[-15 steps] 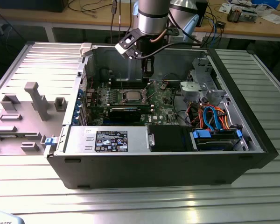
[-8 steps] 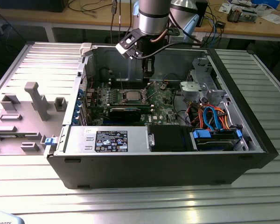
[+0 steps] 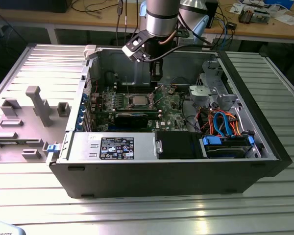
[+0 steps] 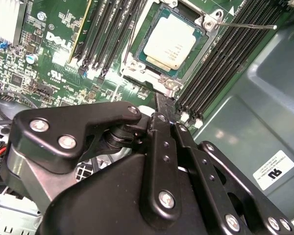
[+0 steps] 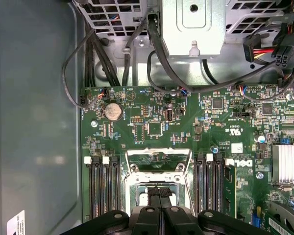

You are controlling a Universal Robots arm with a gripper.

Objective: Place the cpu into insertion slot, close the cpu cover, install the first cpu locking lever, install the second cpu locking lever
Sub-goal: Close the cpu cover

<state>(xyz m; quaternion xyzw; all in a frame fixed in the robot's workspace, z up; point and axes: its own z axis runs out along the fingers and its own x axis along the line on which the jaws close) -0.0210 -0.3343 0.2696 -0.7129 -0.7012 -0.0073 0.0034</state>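
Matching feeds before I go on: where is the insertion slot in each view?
Exterior view: insertion slot mid-board in the open case, to the exterior view's left of the end effector.
Second wrist view: insertion slot just past the end effector, with the cpu seated in it.
First wrist view: insertion slot just past the end effector, between the black memory slots.
Shared landmark: the end effector.
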